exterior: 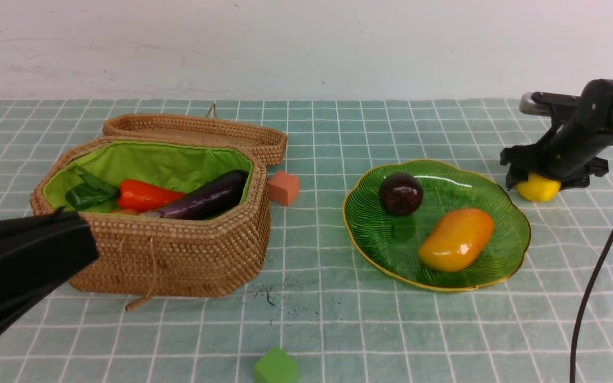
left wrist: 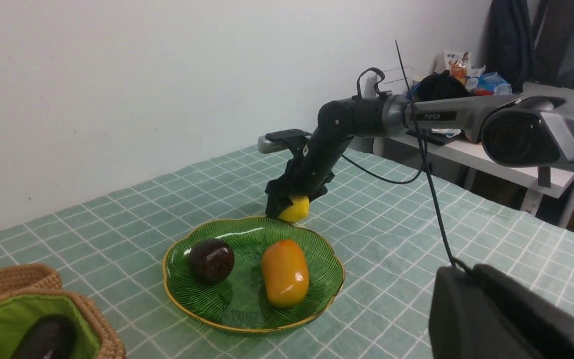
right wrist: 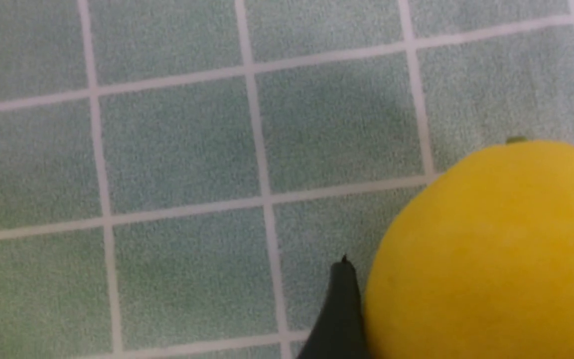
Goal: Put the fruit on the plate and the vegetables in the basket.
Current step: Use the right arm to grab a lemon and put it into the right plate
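Beyond the far right edge of the green glass plate (exterior: 514, 223), the right end effector (exterior: 519, 173) is low at the surface (exterior: 328, 330), its fingers around the yellow lemon (exterior: 539, 188); whether they pinch it or merely flank it, I cannot tell. On the plate lie the dark mangosteen (exterior: 400, 193), toward its far left side, and the orange-yellow mango (exterior: 456, 240), nearer and to the right, the two apart. To the left stands the wicker basket (exterior: 179, 260), its lid (exterior: 195, 133) folded back behind it; inside, against the green lining, are the purple eggplant (exterior: 205, 197), a red pepper-shaped piece (exterior: 147, 196) and a dark green piece (exterior: 91, 194). Just beside the basket sits an orange cube (exterior: 283, 188), and at the near edge of the view a green cube (exterior: 276, 367). At the near left, the left end effector (exterior: 80, 239) is pressed together.
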`<state>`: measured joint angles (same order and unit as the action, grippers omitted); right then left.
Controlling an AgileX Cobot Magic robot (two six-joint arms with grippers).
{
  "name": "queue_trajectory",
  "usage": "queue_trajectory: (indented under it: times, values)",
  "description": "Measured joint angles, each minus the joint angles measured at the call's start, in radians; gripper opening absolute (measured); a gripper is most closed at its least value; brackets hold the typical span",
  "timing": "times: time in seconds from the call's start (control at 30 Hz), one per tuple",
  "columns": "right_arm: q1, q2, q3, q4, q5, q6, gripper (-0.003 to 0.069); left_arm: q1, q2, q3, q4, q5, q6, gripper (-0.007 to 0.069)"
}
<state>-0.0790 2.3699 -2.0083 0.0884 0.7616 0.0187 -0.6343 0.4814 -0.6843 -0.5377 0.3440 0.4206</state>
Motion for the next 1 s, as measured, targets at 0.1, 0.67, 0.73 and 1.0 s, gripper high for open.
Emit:
queue_trajectory:
  times: [0.1, 0.67, 0.73, 1.0]
  values:
    - [0.0, -0.05, 0.0, 0.005, 0.09, -0.019, 0.0566, 0.0, 0.0, 0.0, 0.0, 0.0, 0.0, -0.0009]
    - [0.214, -0.23, 0.187, 0.164, 0.163, -0.203, 0.0566, 0.0, 0.0, 0.0, 0.0, 0.001, 0.0, -0.0002]
    - [0.214, -0.217, 0.187, 0.151, 0.127, -0.203, 0.0566, 0.0, 0.0, 0.0, 0.0, 0.001, 0.0, -0.0002]
    - [0.213, -0.243, 0.188, 0.152, 0.113, -0.203, 0.0679, 0.0, 0.0, 0.0, 0.021, 0.004, 0.0, 0.0001]
